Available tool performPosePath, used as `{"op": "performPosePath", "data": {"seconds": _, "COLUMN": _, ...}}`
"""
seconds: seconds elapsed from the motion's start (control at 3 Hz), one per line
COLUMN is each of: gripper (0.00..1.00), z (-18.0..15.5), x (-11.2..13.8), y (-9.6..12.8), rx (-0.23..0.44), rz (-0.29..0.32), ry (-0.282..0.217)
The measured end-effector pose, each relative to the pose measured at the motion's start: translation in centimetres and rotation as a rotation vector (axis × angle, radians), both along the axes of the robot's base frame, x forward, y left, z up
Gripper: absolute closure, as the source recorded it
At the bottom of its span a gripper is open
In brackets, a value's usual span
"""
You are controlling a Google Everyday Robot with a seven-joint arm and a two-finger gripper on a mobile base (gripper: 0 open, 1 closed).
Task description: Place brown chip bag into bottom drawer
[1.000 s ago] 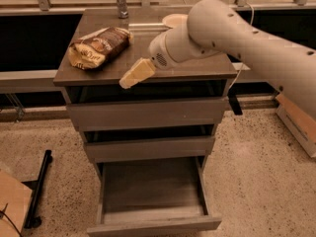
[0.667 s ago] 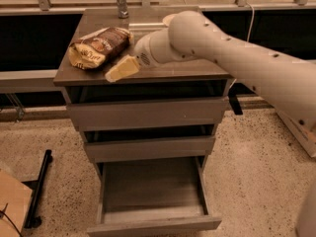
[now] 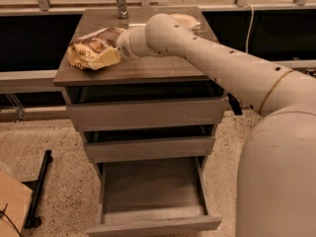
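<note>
- Moved since the earlier frame: the white arm has swung further left over the cabinet, so its two-finger gripper (image 3: pixel 119 47) now sits against the bag's right edge.
- The crinkly dark-brown chip bag with a tan-yellow end (image 3: pixel 91 51) lies flat on the left of the grey-brown cabinet top (image 3: pixel 148 70), just left of the gripper. Its long axis runs diagonally, tan end front-left, dark end back-right.
- Gripper opening and hold: cannot tell, it is masked by the wrist and bag.
- The grey-brown flat-front bottom drawer (image 3: pixel 153 226) is pulled open below: a shallow tray with low walls.
</note>
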State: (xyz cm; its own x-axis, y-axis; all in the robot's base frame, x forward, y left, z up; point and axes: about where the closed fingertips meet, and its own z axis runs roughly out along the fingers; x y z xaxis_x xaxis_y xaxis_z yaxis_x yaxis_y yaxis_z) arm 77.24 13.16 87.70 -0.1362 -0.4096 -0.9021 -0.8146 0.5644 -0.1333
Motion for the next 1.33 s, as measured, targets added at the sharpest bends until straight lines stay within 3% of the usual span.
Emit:
{"op": "performPosePath", "data": {"seconds": 1.0, "gripper": 0.00, "z": -0.6, "x": 2.3, "y": 10.1, "rx": 0.068, "rz": 0.199, "ry": 0.014}}
{"op": "performPosePath", "data": {"seconds": 1.33, "gripper": 0.00, "z": -1.6, "x": 2.9, "y": 11.9, "rx": 0.061, "rz": 0.221, "ry": 0.026}}
